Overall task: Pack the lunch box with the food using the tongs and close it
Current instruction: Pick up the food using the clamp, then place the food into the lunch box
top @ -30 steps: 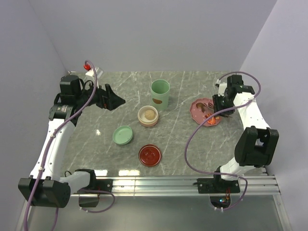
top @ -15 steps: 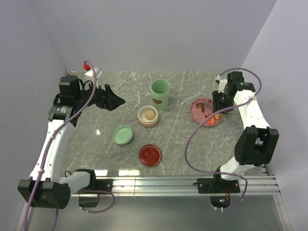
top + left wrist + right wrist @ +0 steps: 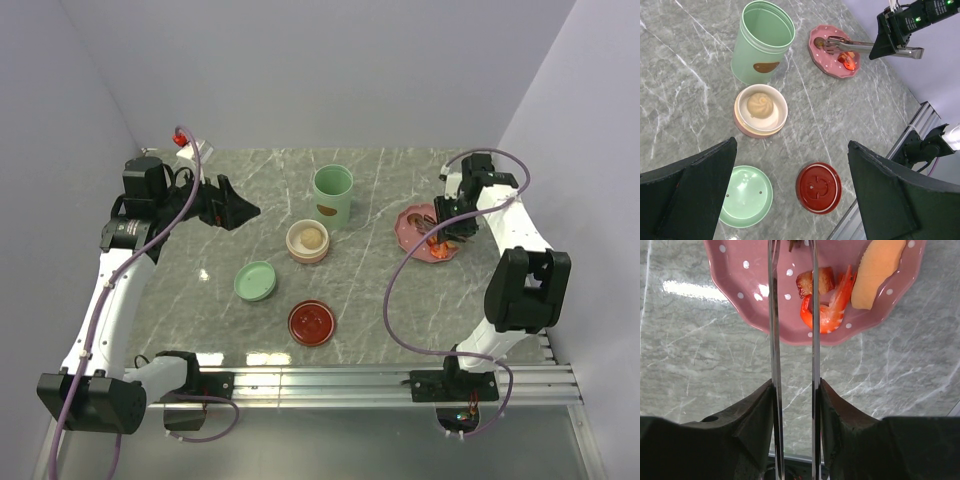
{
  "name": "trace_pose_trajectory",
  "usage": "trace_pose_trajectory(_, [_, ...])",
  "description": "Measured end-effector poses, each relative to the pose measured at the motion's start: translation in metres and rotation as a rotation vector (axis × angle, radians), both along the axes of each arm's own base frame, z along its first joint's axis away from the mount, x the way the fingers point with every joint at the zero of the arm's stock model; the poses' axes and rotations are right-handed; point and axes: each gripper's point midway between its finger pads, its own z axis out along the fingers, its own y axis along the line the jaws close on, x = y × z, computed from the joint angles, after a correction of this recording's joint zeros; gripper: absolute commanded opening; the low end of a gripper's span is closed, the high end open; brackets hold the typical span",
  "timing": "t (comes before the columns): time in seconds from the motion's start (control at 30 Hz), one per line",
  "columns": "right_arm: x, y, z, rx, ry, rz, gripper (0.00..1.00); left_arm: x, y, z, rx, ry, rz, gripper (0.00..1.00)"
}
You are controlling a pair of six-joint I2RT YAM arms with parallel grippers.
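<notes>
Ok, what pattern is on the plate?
The plate is pink with white dots, clearest in the right wrist view.

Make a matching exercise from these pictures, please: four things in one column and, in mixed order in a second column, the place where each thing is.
Things
1. long silver metal tongs
2. orange curled shrimp
3. pale round steamed bun
4. flat round red lid

Places
A. inside the small cream round bowl
B. lying flat on the grey marble table
C. between the jaws of the right gripper
D. on the pink dotted plate

Pairs: 1-C, 2-D, 3-A, 4-B
</notes>
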Motion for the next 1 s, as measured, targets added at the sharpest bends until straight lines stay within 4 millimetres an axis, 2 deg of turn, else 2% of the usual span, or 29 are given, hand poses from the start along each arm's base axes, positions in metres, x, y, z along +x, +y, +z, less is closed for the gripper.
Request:
trace_pose_trajectory(0.23, [0.001,-0.002,-0.001,-0.012,-0.004,0.001,0.34,0.0,0.0,0.0,0.0,0.0,0.0,0.99])
trace_pose_trajectory(0.43, [0.0,-0.003,0.001,-0.02,-0.004,0.005,0.33,0.0,0.0,0.0,0.0,-0.001,0.0,0.99])
trace_pose_trajectory(0.53, [0.0,-0.003,0.014,-0.024,-0.023,0.012,0.32,-0.001,0.0,0.001,0.0,-0.005,0.0,0.99])
trace_pose_trajectory(0.6, [0.003,-0.001,0.032,-0.017,-0.06,0.021,0.32,-0.002,0.0,0.002,-0.001,-0.008,0.0,0.99])
trace_pose_trajectory(0.77, [0.029,0.022,0.11,0.046,-0.269,0.067,0.32,-0.002,0.0,0.003,-0.003,-0.008,-0.001,0.99])
trace_pose_trajectory(0.83, [0.036,0.038,0.137,0.073,-0.347,0.1,0.32,-0.003,-0.001,0.003,-0.005,-0.008,-0.004,0.99])
trace_pose_trajectory(0.9, [0.039,0.062,0.161,0.11,-0.409,0.151,0.32,-0.003,-0.002,0.004,-0.013,-0.005,-0.009,0.99])
trace_pose_trajectory(1.0, [0.037,0.1,0.177,0.157,-0.448,0.237,0.32,-0.002,-0.003,0.007,-0.026,-0.006,-0.005,1.0])
